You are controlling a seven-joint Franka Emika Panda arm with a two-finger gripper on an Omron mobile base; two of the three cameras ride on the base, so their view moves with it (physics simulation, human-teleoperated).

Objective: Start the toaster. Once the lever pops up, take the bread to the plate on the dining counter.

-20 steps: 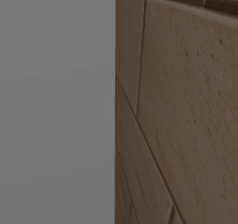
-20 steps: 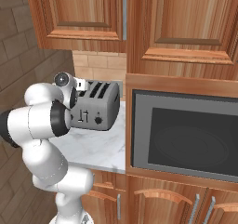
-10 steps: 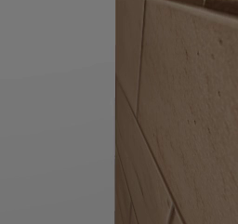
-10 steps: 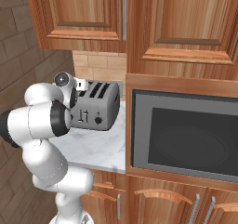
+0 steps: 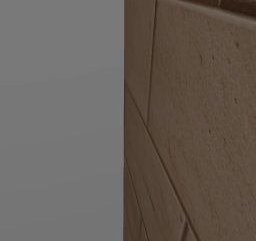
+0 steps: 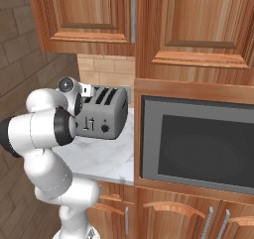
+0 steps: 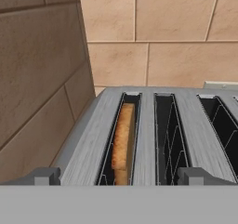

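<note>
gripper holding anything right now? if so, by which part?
Nothing is held. In the hand view the gripper hangs above the toaster with its jaws wide apart, and the bread sits untouched in its slot.

Reddish wood upper cabinets (image 6: 188, 29) with raised panels; built-in black microwave (image 6: 198, 146) framed in wood; white-grey marble counter (image 6: 101, 158); lower cabinet doors (image 6: 168, 215) with metal handles; tan tile backsplash (image 7: 153, 42); brown stone-block side wall (image 5: 200, 125).

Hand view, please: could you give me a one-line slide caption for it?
Open tool above the toaster, bread standing in its leftmost slot.
</note>
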